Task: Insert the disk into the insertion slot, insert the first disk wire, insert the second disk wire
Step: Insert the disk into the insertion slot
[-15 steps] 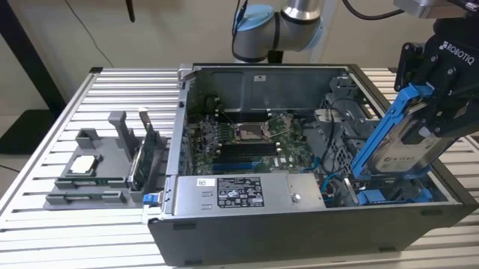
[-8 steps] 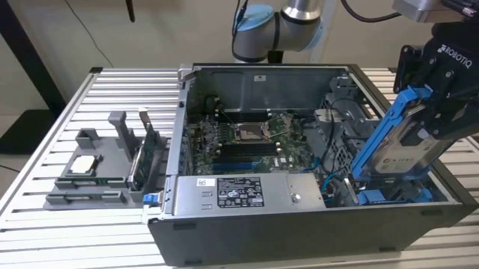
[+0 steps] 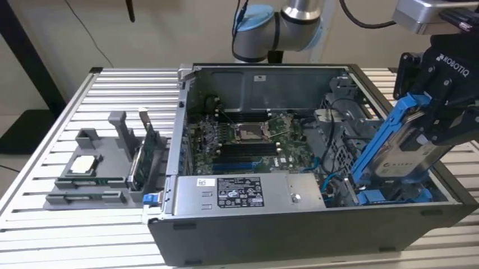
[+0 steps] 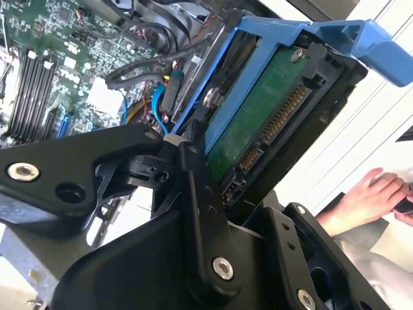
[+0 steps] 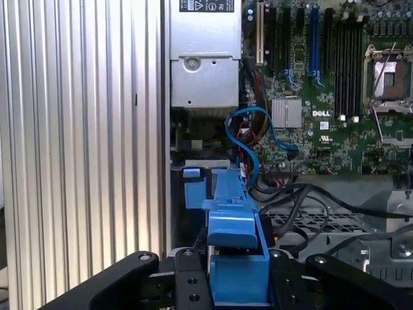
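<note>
Hand (image 3: 432,133) clenched on the tilted disk (image 3: 402,159), seemingly partway into the computer case (image 3: 247,238).

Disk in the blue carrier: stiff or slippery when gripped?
Probably rigid and dense: the disk is a metal block in a blue carrier. Exposed circuit board looks fragile. The gripper holds it tilted, so slipping seems possible.

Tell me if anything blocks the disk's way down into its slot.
Nothing visible does. The hand holds the disk tilted over the blue bay; a blue cable loops beside it.
</note>
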`<state>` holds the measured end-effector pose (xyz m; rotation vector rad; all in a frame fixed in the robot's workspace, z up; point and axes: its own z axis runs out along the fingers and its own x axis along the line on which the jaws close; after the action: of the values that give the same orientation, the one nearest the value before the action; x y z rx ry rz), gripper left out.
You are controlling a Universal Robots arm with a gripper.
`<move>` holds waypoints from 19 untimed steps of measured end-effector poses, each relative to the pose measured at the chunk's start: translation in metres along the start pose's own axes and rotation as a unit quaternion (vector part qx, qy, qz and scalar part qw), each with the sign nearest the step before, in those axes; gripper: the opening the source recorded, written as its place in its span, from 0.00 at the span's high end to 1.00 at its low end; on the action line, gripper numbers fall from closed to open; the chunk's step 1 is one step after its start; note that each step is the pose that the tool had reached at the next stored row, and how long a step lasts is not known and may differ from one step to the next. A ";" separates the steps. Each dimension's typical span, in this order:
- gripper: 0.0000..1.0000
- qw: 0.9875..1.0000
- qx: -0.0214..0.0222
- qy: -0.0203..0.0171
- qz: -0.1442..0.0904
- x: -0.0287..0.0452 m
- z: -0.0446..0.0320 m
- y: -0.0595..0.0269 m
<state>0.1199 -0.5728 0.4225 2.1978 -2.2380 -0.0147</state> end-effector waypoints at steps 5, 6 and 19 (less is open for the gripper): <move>0.67 1.000 0.000 0.000 0.000 0.0000 0.0053 -0.0009; 0.67 1.000 0.000 0.000 0.000 0.0000 0.0061 -0.0012; 0.67 1.000 0.000 0.000 0.000 0.0001 0.0159 -0.0019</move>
<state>0.1216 -0.5728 0.4066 2.1969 -2.2389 -0.0148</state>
